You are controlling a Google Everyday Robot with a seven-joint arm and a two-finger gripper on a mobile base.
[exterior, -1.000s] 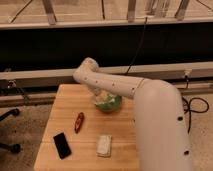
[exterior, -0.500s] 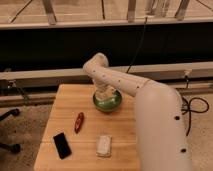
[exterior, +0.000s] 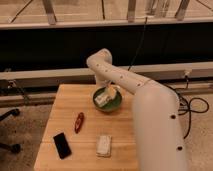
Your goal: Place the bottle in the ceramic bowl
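Note:
The green ceramic bowl (exterior: 118, 103) stands on the far middle of the wooden table (exterior: 67, 102). The small pale bottle (exterior: 103, 99) with its yellowish end lies tilted inside the bowl. My gripper (exterior: 106, 88) hangs at the end of the white arm (exterior: 145, 100), just above the bowl's far rim and close over the bottle. Whether it touches the bottle does not show. The arm reaches in from the lower right and bends down at its wrist over the bowl.
A slim red pointed object (exterior: 79, 121) lies left of the table's middle. A black phone-like slab (exterior: 62, 145) and a pale flat block (exterior: 104, 145) lie near the front edge. A dark rail and wall run behind the table. Cables (exterior: 192, 107) lie on the floor at right.
The arm's wrist has swung to the right and a little up. The bowl shows more, with the bottle lying in it.

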